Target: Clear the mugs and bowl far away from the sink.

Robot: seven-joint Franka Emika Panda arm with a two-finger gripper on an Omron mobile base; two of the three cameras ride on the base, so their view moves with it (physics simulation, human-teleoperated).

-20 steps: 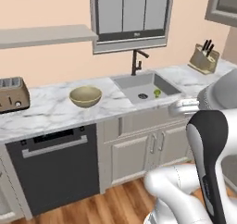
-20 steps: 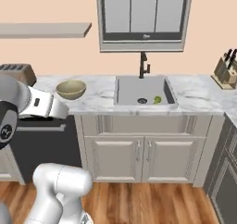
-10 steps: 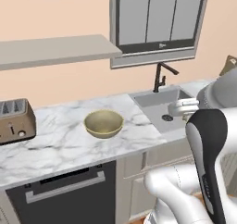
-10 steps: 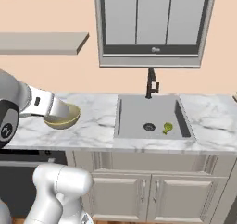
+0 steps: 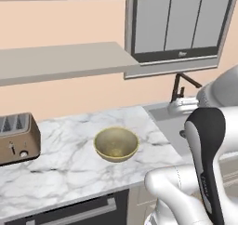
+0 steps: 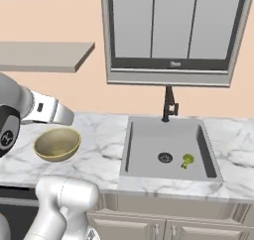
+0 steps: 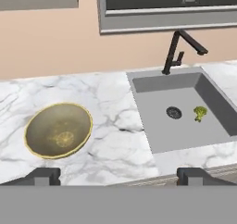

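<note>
The gripper (image 7: 118, 174) stands with its jaws spread wide: in the hand view the two dark finger tips (image 7: 44, 175) rise at the bottom left and bottom right of the frame, far apart, with nothing between them and touching nothing. The hand hangs above the front edge of the marble counter (image 7: 111, 140) and looks forward and down over it. In the right base view the white forearm reaches in from the left edge, above the bowl (image 6: 57, 144); in the left base view the arm rises at the lower right. The bowl sits upright on the counter, lower left in the hand view (image 7: 58, 130), tan-olive outside and paler yellow inside, with nothing in it. Right of it, well apart, lies the grey sink (image 7: 185, 112) with a round drain, a small green thing (image 7: 200, 112) on its floor, and a black faucet (image 7: 178, 47) behind. A toaster (image 5: 16, 138) stands at the left edge of the left base view.
</note>
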